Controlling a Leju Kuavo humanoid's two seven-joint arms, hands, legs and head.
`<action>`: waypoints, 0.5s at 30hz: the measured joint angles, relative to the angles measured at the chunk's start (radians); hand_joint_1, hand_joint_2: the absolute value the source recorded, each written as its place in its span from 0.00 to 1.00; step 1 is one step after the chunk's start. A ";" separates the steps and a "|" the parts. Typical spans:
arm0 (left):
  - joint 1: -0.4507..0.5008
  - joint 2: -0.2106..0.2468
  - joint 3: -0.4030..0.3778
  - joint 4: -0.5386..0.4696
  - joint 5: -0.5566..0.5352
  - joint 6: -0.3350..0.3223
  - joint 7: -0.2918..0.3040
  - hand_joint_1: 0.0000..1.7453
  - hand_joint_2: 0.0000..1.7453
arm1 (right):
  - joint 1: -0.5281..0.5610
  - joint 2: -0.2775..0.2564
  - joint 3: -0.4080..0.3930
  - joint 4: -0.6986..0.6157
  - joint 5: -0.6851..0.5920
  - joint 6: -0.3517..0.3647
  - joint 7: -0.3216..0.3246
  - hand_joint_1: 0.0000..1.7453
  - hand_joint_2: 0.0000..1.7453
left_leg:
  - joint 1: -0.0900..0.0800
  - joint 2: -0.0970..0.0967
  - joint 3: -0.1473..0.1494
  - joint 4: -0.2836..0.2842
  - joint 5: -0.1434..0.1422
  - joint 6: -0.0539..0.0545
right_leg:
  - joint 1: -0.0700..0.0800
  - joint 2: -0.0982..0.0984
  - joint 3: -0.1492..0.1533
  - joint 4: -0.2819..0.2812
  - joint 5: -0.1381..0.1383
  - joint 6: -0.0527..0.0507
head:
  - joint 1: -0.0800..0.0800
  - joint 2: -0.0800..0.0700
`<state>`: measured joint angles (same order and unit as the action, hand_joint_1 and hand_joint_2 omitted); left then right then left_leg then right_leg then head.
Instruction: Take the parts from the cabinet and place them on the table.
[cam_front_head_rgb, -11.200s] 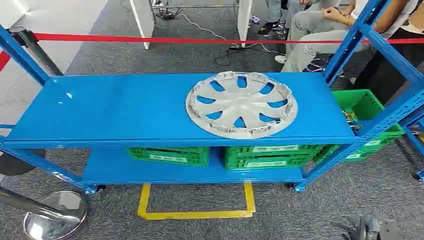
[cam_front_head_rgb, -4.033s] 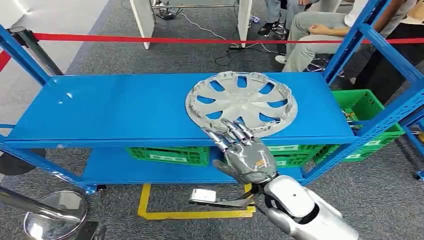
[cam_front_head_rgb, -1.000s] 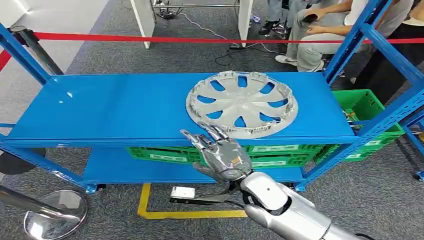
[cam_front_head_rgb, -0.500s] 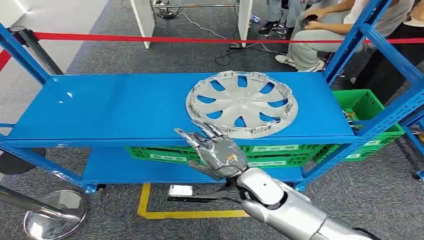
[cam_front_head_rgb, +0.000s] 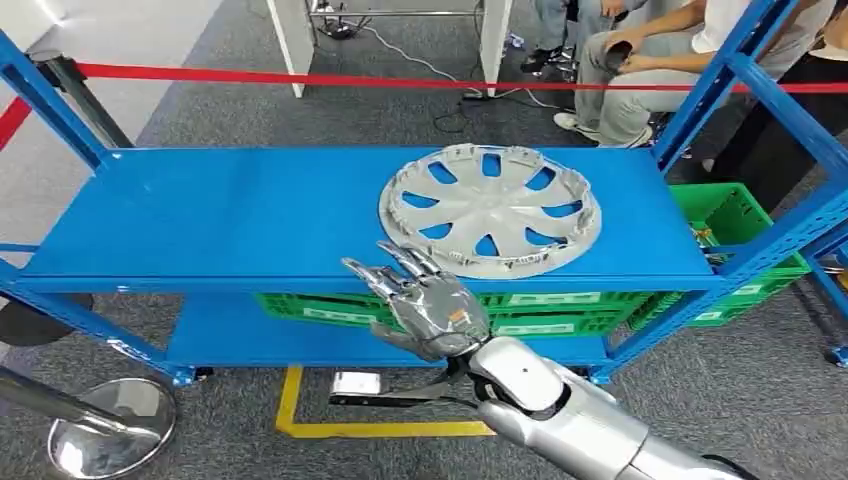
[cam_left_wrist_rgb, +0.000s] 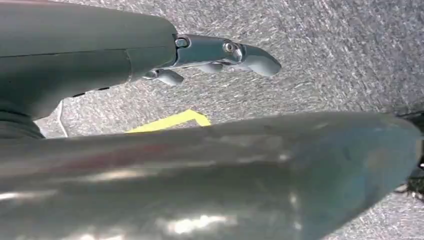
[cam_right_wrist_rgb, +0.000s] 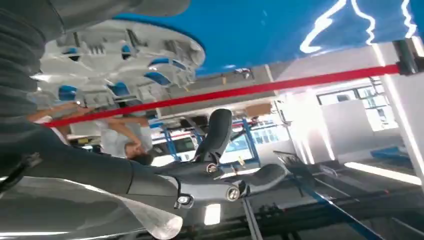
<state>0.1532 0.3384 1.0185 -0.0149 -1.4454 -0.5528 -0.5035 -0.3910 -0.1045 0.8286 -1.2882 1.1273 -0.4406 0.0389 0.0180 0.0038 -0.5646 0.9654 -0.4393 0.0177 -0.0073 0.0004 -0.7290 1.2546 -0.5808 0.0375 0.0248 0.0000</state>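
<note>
1. On the top shelf of the blue metal rack, toward its right half, you can see the one part on this shelf: a round silver-grey plastic wheel cover. It lies flat, wholly on the shelf, its near rim close to the front edge.

2. Nothing of the task looks done yet — the wheel cover is on the rack, no hand holds it, and I cannot see the counter it must go to.

3. Your right hand hangs in front of the shelf's front edge, just left of the cover's near rim, with its fingers spread and reaching forward. It holds nothing. From the head view I cannot tell whether the fingertips touch the shelf edge; they sit near the cover, not on it.

4. Your left hand appears in its wrist view above grey carpet and a strip of yellow floor tape, fingers loosely extended, nothing in them.

5. What is left, as I judge it: grasp the cover, lift it off the shelf, carry it over, set it down.

6. The wheel cover has curved spokes with open slots that show blue shelf through them, and a ring of small clips stands up around its rim — so it lies inner face up.

7. Green plastic crates sit on the lower shelf.
</note>
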 joint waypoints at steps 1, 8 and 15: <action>0.001 0.000 0.000 0.000 0.000 0.000 0.000 0.00 0.00 | 0.002 0.000 0.000 0.002 0.000 0.000 0.000 0.00 1.00 | 0.000 0.000 -0.001 0.001 0.000 -0.001 | -0.002 0.000 -0.022 0.054 -0.019 0.004 | 0.000 0.000; 0.002 -0.002 0.000 0.002 0.000 0.000 0.000 0.00 0.00 | -0.004 0.002 0.002 0.006 0.000 -0.001 0.000 0.00 1.00 | 0.004 -0.004 -0.003 0.024 -0.017 -0.044 | -0.006 0.004 0.168 -0.248 0.085 -0.014 | -0.001 0.000; 0.003 0.002 0.000 0.002 0.002 -0.004 0.000 0.00 0.00 | -0.006 0.002 0.005 0.007 -0.002 -0.002 -0.003 0.00 1.00 | 0.010 -0.003 -0.113 0.271 -0.149 -0.067 | -0.004 0.001 0.181 -0.251 0.076 -0.055 | -0.006 0.000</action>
<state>0.1560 0.3407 1.0185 -0.0126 -1.4431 -0.5570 -0.5035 -0.3970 -0.1022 0.8331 -1.2814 1.1254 -0.4421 0.0355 0.0276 0.0004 -0.6779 1.2360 -0.5885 -0.0495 -0.0114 0.0016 -0.5478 1.0033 -0.5043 -0.0174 0.0183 0.0000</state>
